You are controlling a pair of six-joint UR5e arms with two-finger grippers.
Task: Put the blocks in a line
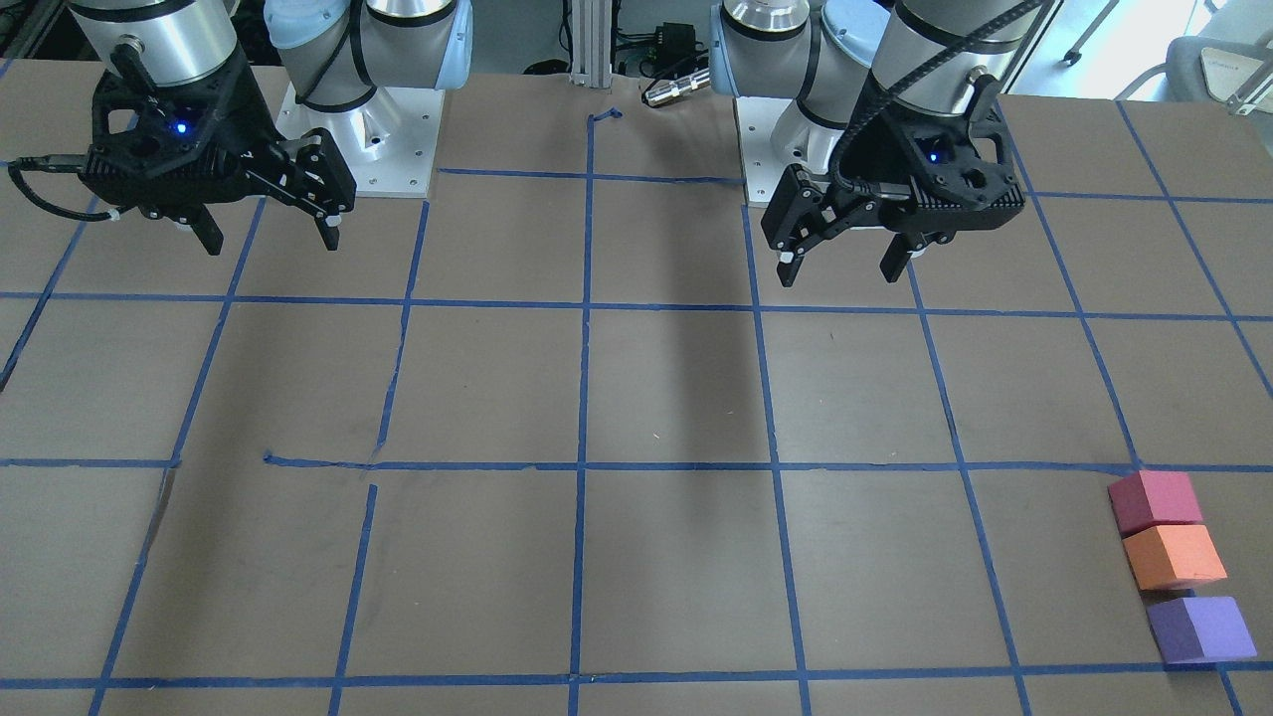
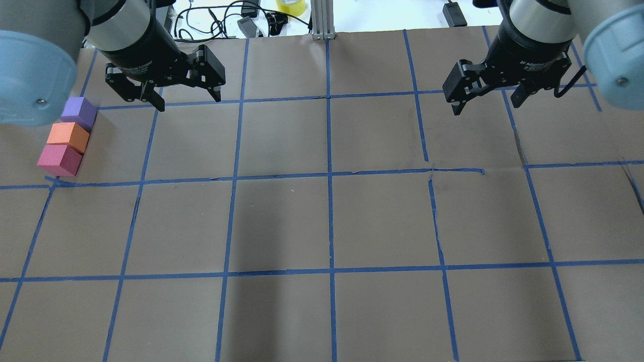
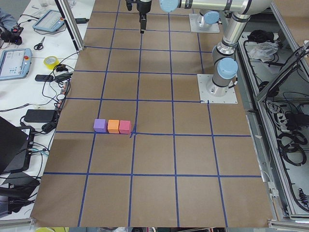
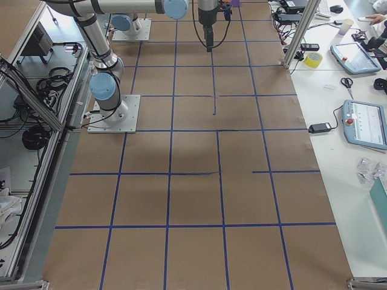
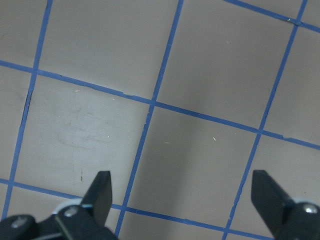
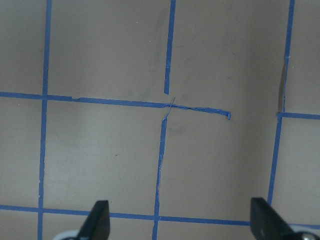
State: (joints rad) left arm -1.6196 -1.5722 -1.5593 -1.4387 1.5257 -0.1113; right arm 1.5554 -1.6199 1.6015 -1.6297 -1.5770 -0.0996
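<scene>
Three cubes stand in a row on the brown paper at the table's left end: a reddish-pink block [image 2: 59, 159], an orange block [image 2: 68, 136] and a purple block [image 2: 79, 112]. They also show in the front view: pink block [image 1: 1156, 500], orange block [image 1: 1174, 557], purple block [image 1: 1200, 629]. Pink and orange touch; purple sits close beside orange. My left gripper [image 2: 187, 99] hangs open and empty above the table, to the right of the row. My right gripper [image 2: 485, 103] hangs open and empty on the far right side. Neither wrist view shows a block.
The table [image 2: 327, 221] is covered in brown paper with a blue tape grid. Cables and a tape roll [image 2: 290, 6] lie beyond its far edge. Arm bases [image 1: 368, 149] stand at the robot's side.
</scene>
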